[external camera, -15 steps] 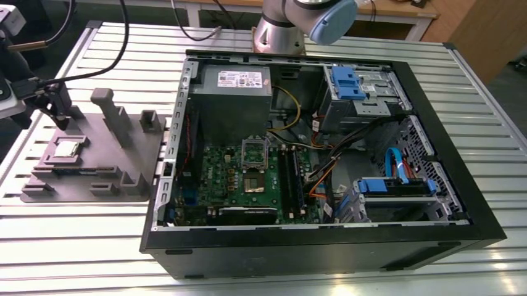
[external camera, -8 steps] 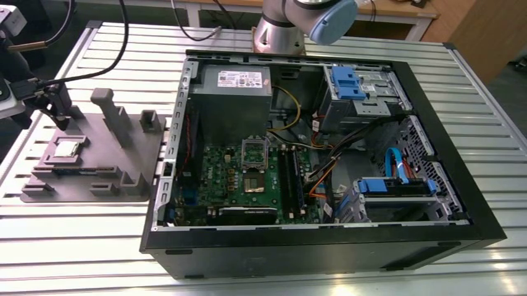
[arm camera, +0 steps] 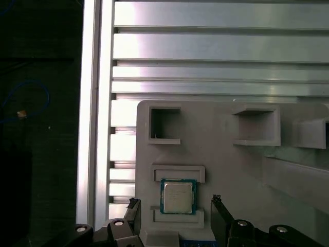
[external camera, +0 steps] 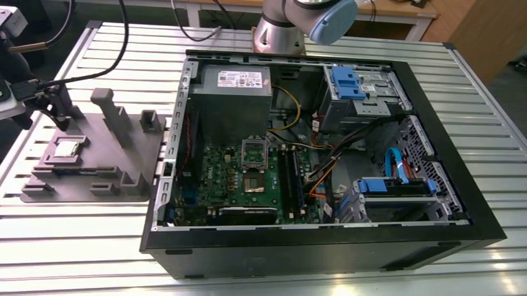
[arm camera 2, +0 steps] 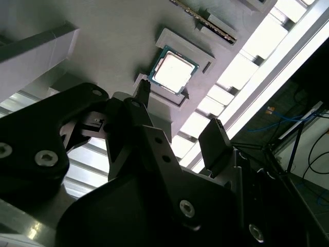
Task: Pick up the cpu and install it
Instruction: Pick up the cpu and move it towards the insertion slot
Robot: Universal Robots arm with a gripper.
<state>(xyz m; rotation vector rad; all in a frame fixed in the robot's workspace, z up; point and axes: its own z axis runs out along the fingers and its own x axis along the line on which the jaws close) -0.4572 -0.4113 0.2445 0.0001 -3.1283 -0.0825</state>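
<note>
Table: a ribbed, silvery metal table (external camera: 82,246) of long slats carries everything; past its edge the floor is dark, with cables.
Holder tray: a grey moulded tray (external camera: 132,154) with uprights and pockets lies on the table at the exterior view's left, just beside the computer case.
Cpu: the cpu (external camera: 68,148) lies flat, metal top up, in a shallow framed recess of the tray, near the tray's side away from the case. It also shows in the first wrist view (arm camera: 178,196) and the second wrist view (arm camera 2: 174,70), with its green edge around the bright lid.
Pincer: the black pincer (external camera: 51,114) hangs over the tray at the exterior view's far left, above the cpu and apart from it. Its fingers are spread and pinch nothing. In the first wrist view the two fingertips (arm camera: 216,201) stand on either side of the cpu's recess.
Computer case: an open black case (external camera: 329,253) lies on its side in the middle of the table.
Inside the case: a green motherboard (external camera: 239,172), a grey power supply (external camera: 237,83) with a white label, blue drive brackets (external camera: 346,80) and loose cables.
Arm: its grey base (external camera: 280,34) stands behind the case.
</note>
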